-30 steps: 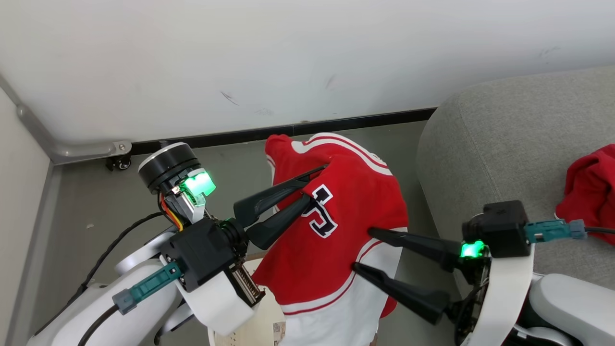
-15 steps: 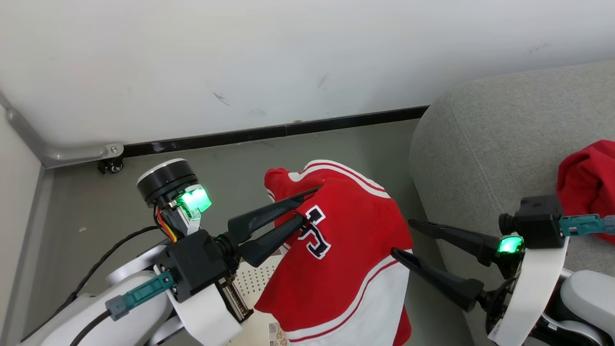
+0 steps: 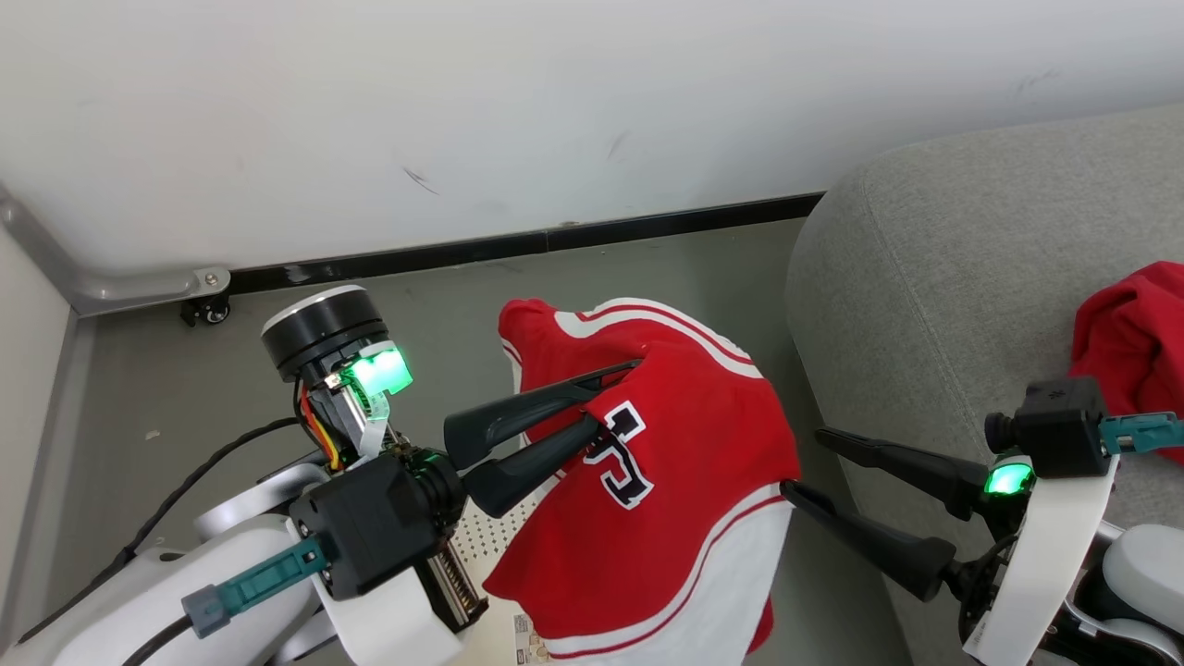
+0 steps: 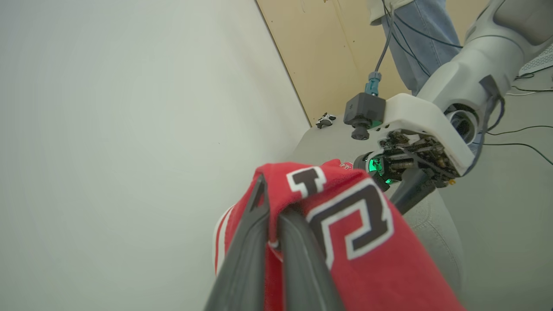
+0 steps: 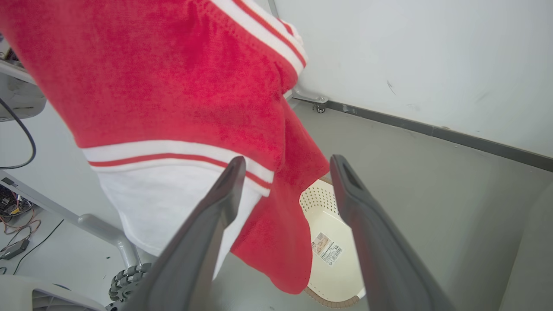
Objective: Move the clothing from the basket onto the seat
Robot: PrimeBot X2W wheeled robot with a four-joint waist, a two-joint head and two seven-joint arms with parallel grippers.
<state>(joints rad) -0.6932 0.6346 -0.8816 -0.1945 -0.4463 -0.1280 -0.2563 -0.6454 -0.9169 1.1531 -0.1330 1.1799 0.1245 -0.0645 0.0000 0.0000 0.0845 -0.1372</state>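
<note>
My left gripper (image 3: 618,396) is shut on the red basketball jersey (image 3: 675,518), which hangs from it with white stripes and black-white lettering, lifted over the basket. In the left wrist view the fingers (image 4: 248,259) pinch a fold of the jersey (image 4: 367,259). The cream perforated basket (image 5: 335,263) sits on the floor beneath; part of it (image 3: 490,541) shows behind my left wrist. My right gripper (image 3: 802,461) stands open just right of the jersey's hem, apart from it; its fingers (image 5: 207,224) frame the cloth (image 5: 173,77). Red shorts (image 3: 1133,342) lie on the grey seat (image 3: 962,277).
A white wall with a black baseboard (image 3: 518,245) runs behind. A metal rail with a caster (image 3: 208,310) sits at the left. A person's leg in jeans (image 4: 414,39) stands beyond the seat. A wheeled frame and cables (image 5: 125,276) are near the basket.
My right gripper has drawn away from the jersey's hem toward the seat and stays open. The left gripper keeps hold of the jersey. The head camera has shifted slightly.
</note>
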